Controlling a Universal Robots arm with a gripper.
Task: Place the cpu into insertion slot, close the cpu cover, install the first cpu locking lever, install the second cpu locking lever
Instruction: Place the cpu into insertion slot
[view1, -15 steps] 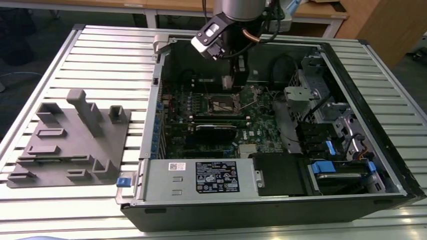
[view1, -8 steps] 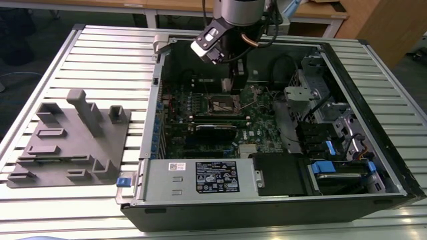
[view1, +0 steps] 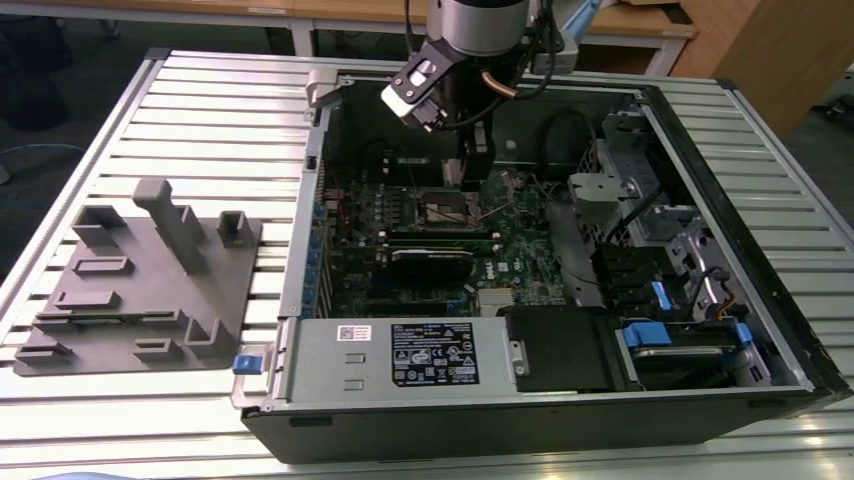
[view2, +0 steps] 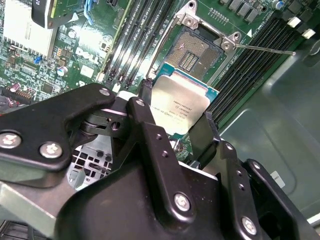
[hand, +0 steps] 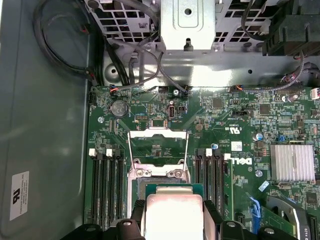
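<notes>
My gripper (view2: 178, 109) is shut on the cpu (view2: 182, 106), a flat silver square with a green edge, held between two black fingers (view2: 209, 131). In the first wrist view the cpu (hand: 173, 214) hangs just short of the insertion slot (hand: 159, 185). The insertion slot (view2: 197, 50) lies bare with its dark centre showing. The cpu cover (hand: 159, 133) stands swung open beyond the slot. Two thin wire locking levers (view2: 265, 49) are released and stick out to the sides. In the exterior view my gripper (view1: 470, 178) hovers a little above the slot (view1: 447, 208) inside the open computer case.
Long black memory slots (hand: 107, 185) flank the socket on both sides. A finned heatsink (hand: 292, 162) sits on the board. Cables and a metal drive cage (view1: 641, 200) crowd the exterior view's right. A grey power-supply box (view1: 400, 355) lies at the front. A grey fixture plate (view1: 140, 290) rests outside the case.
</notes>
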